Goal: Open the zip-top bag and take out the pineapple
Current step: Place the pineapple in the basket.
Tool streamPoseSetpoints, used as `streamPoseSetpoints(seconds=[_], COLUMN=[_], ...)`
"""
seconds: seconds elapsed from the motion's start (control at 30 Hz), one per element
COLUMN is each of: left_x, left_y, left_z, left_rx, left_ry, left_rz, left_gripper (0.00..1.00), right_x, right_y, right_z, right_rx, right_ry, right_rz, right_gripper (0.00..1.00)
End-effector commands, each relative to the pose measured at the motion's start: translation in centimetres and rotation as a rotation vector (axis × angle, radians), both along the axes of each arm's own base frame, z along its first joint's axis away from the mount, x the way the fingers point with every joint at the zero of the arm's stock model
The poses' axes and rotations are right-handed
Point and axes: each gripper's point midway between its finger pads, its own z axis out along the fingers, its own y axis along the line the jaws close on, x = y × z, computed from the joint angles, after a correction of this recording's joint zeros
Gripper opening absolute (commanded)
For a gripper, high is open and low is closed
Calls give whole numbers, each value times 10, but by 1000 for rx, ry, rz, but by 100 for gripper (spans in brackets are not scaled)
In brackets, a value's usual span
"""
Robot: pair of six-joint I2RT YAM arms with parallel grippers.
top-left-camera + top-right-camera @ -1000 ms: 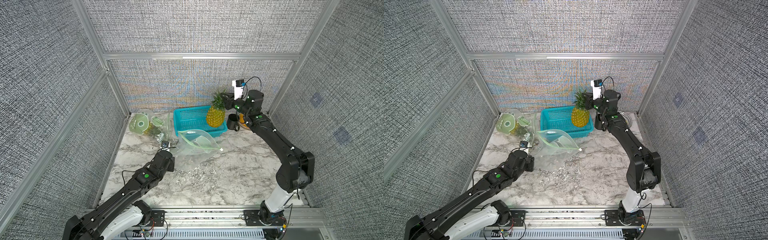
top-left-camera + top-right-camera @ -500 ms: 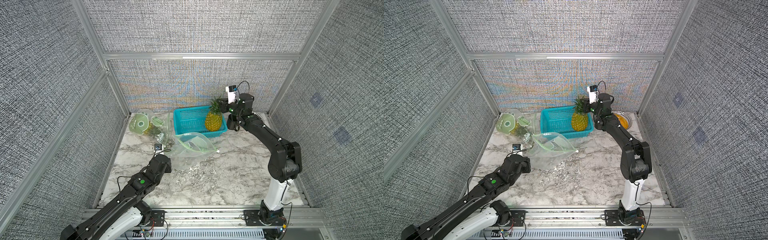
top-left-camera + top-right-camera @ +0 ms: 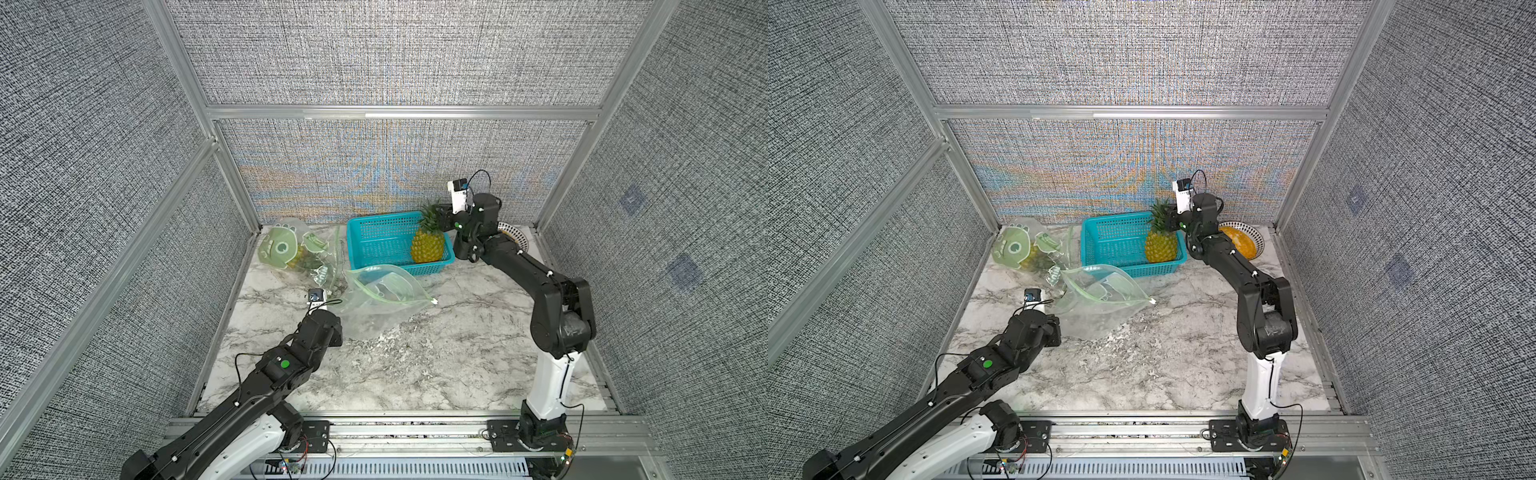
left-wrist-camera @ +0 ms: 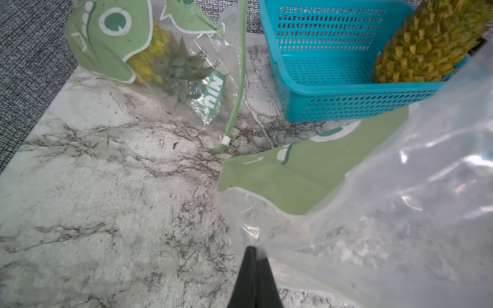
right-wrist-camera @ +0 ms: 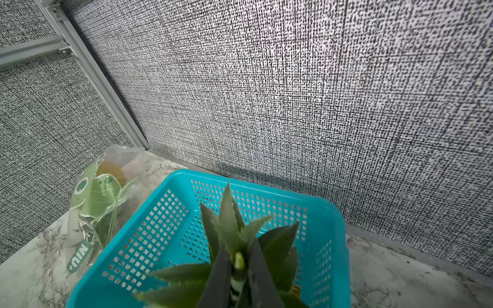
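Note:
The clear zip-top bag lies open and slack on the marble table, mouth toward the basket. My left gripper is shut on a corner of its film. The pineapple stands upright at the right end of the teal basket, outside the bag. My right gripper is shut on its green crown from the right; in the right wrist view the fruit's body is hidden below the leaves.
A second printed bag with another pineapple inside lies in the back left corner. A plate with something orange sits at the back right behind my right arm. The walls stand close behind the basket.
My right arm has carried the pineapple down into the basket's right end. My left arm has drawn back a little toward the front, still holding the bag.

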Motion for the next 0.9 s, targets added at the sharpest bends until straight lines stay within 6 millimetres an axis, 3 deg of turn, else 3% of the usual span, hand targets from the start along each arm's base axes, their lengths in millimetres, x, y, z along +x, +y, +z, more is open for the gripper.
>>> streamPoseSetpoints(seconds=[0.0, 0.57, 0.87], left_x=[1, 0, 0], left_y=[-1, -2, -1], left_z=[1, -2, -2], left_rx=[-11, -16, -12], left_ry=[-4, -1, -3], left_rz=[3, -4, -4], left_gripper=[0, 0, 0], right_x=[3, -7, -10], right_y=[2, 3, 3], right_z=[30, -7, 5], right_rx=[34, 12, 14], right_ry=[-133, -74, -91], right_rz=[7, 21, 17], right_gripper=[0, 0, 20])
